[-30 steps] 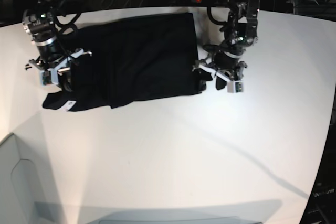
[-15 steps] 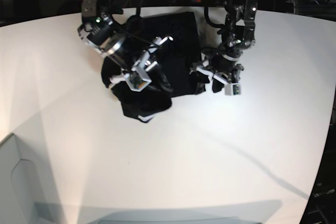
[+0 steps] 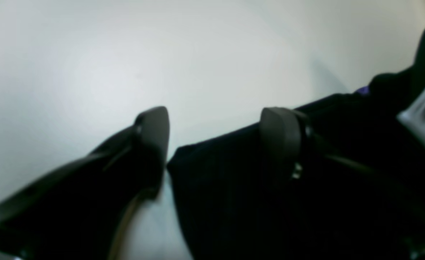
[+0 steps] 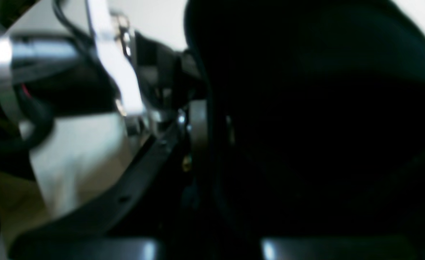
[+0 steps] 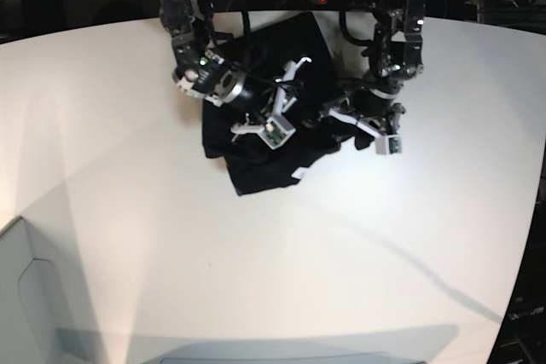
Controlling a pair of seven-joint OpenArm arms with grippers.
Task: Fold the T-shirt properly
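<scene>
Folding plain black cloth T-shirt (image 5: 256, 134) across white table (image 5: 384, 245): my right claw (image 5: 275, 122) pinches raised cloth, bunched shirt beneath it. Left claw (image 3: 216, 144) spread, shirt edge between fingers. Next, likely: lay fold flat, release.

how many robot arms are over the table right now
2. The right arm reaches over the T-shirt from the base view's left; the left arm stands at the shirt's right edge. None seems hidden.

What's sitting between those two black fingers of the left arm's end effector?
In the left wrist view, a corner of the black T-shirt and bare white table lie between the open end effector's fingers.
</scene>
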